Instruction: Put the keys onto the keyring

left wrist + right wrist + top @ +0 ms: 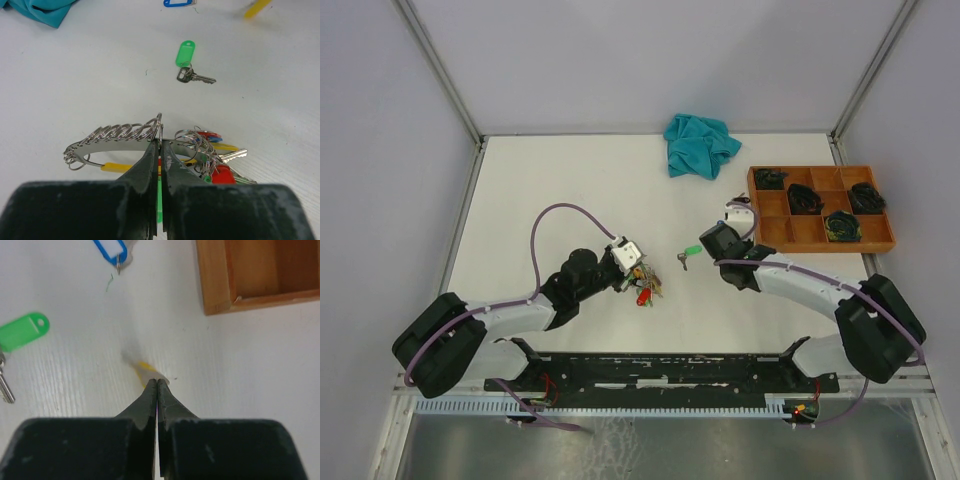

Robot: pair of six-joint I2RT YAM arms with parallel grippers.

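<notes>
My left gripper [160, 141] is shut on the keyring [115, 135], a thin silver ring strung with several small loops. Keys with red, yellow, blue and green tags [220, 172] hang bunched on its right side. From above, that bundle [645, 285] sits by the left gripper [632, 268]. A loose green-tagged key [186, 54] [688, 254] [22, 331] lies on the table between the arms. My right gripper [157, 381] is shut, its tips meeting with no gap. A blurred yellow tag [144, 367] [257, 7] hangs from them. A blue tag [111, 250] rests further off.
A wooden compartment tray [830, 246] [215, 280] with dark coiled items stands at the right, close to the right gripper. A crumpled teal cloth [700, 145] lies at the back centre. Grey walls close in the table's sides and back.
</notes>
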